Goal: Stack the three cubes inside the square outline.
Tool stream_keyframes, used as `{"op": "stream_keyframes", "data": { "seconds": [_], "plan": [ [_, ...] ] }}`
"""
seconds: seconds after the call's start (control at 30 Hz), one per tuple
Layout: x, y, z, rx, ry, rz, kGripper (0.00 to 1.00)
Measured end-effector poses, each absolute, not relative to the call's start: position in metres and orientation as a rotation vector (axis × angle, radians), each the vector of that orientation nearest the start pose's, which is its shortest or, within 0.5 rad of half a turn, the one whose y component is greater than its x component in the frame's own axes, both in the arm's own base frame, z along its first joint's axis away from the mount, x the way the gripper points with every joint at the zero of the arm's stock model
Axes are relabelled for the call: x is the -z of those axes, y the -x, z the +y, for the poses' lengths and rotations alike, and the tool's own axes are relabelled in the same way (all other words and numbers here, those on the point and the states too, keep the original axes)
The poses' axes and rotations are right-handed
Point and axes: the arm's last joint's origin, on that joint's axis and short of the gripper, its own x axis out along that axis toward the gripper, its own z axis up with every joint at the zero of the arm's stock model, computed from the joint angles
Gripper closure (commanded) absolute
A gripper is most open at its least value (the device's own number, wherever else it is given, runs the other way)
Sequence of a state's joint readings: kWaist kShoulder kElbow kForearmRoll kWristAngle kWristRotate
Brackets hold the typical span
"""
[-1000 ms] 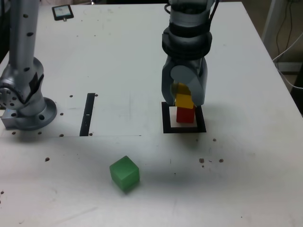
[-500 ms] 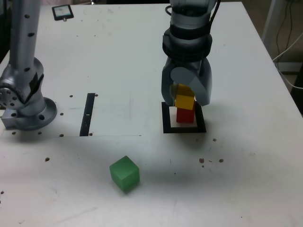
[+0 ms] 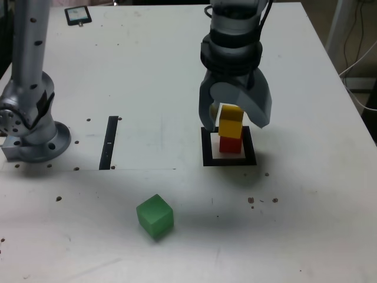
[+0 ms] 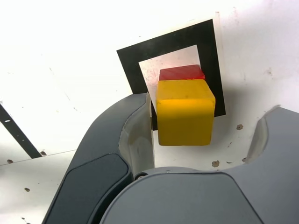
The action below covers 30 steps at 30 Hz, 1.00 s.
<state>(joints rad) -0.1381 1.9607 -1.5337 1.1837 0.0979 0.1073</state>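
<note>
Where holes dot it: white table [image 3: 147, 88] | black strip [image 3: 109, 142] | cables [image 3: 359, 53]

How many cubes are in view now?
3: the yellow cube sits on the red cube inside the square outline; the green cube lies alone on the table.

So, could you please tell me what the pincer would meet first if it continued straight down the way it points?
Most likely the yellow cube sitting between its open jaws, stacked on the red cube.

Overhead front view; close wrist view
</note>
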Motion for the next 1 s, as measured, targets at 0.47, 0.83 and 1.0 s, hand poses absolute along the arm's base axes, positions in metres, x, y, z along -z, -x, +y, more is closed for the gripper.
{"op": "stream_keyframes", "data": {
  "seconds": [0.47, 0.83, 1.0],
  "plan": [
    [-0.298, -0.305, -0.064, 0.193, -0.363, 1.622, 0.0],
    [-0.298, -0.248, -0.125, 0.561, -0.592, 1.616, 0.0],
    [-0.286, -0.219, -0.16, 0.668, -0.705, 1.595, 0.01]
  ]
}}
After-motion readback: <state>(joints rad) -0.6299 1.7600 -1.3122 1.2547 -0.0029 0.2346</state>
